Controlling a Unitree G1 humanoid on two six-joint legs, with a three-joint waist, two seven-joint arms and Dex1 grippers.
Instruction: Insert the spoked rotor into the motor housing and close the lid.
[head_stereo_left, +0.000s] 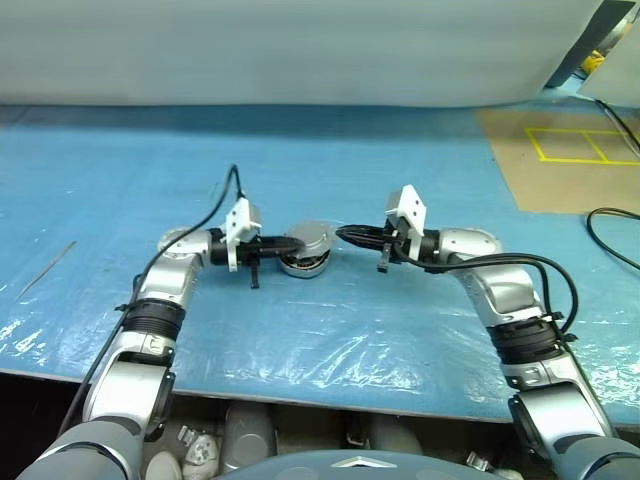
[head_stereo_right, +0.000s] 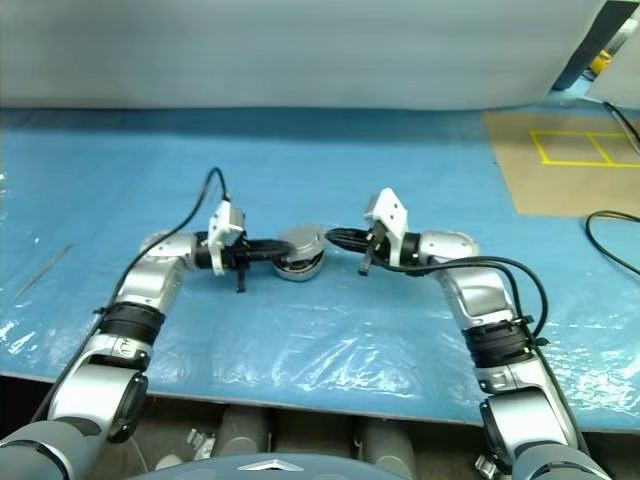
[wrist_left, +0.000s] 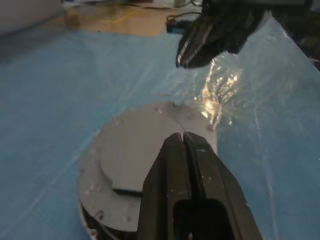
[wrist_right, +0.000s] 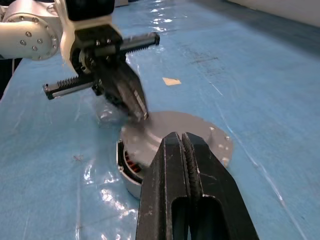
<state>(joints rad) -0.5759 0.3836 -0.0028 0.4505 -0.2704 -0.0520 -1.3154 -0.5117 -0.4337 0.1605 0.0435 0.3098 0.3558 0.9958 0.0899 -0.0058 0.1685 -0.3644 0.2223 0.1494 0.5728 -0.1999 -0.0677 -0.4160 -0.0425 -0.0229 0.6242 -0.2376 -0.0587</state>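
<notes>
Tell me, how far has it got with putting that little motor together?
Nearly finished, by the look of it. The lid already lies on the motor housing, though it seems tilted, with copper windings visible under one edge. The spoked rotor isn't visible, presumably inside. The left end effector, shut, rests at the lid; the right end effector, shut, hovers just beside. What seems left is pressing the lid down flush.

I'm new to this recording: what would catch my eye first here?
The two arms meeting mid-table: the left gripper and right gripper, jaws shut, flank a round motor housing with copper windings. A grey lid sits tilted on it. Crinkled plastic film covers the blue table.
</notes>
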